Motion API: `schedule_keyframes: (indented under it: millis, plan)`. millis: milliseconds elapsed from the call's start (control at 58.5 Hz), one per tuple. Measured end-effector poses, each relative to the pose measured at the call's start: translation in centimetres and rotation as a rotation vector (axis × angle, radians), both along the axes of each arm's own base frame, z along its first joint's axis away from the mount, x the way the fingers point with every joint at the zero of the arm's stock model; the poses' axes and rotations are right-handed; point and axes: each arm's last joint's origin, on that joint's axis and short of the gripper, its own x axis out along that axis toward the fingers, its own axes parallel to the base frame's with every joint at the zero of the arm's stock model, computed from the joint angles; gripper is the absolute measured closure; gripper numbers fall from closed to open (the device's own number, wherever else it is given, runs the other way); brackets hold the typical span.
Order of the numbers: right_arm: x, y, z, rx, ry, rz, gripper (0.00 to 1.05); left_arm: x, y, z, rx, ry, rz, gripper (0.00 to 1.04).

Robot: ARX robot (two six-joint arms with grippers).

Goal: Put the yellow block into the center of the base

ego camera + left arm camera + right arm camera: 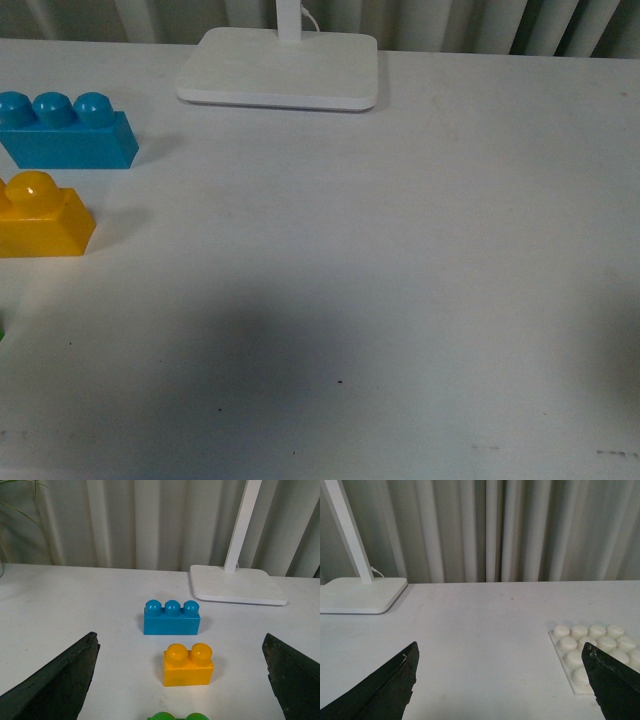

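Observation:
The yellow block (42,220) stands upright on the white table at the left edge of the front view, cut off by the frame. In the left wrist view the yellow block (188,664) shows both studs and lies between and ahead of the open, empty left gripper (180,680). The base (594,652), a white studded plate, shows only in the right wrist view, partly behind one finger (615,685) of the open, empty right gripper (500,680). Neither gripper shows in the front view.
A blue three-stud brick (68,132) stands just behind the yellow block; it also shows in the left wrist view (172,617). A green brick (178,716) peeks in nearer the left gripper. A white lamp foot (280,68) with pole stands at the table's back. Curtains hang behind.

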Motion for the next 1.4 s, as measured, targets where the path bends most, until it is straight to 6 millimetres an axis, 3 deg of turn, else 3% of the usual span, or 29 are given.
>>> schedule_keyframes:
  millis: [1264,1401]
  plan:
    - [0.0,0.0,0.0,0.0,0.0,0.0,0.09,0.0,0.0,0.0,0.0,0.0,0.0,0.06]
    - [0.78,-0.55,0.51,-0.022,0.207,0.068,0.09,0.0,0.0,0.0,0.0,0.0,0.0,0.06]
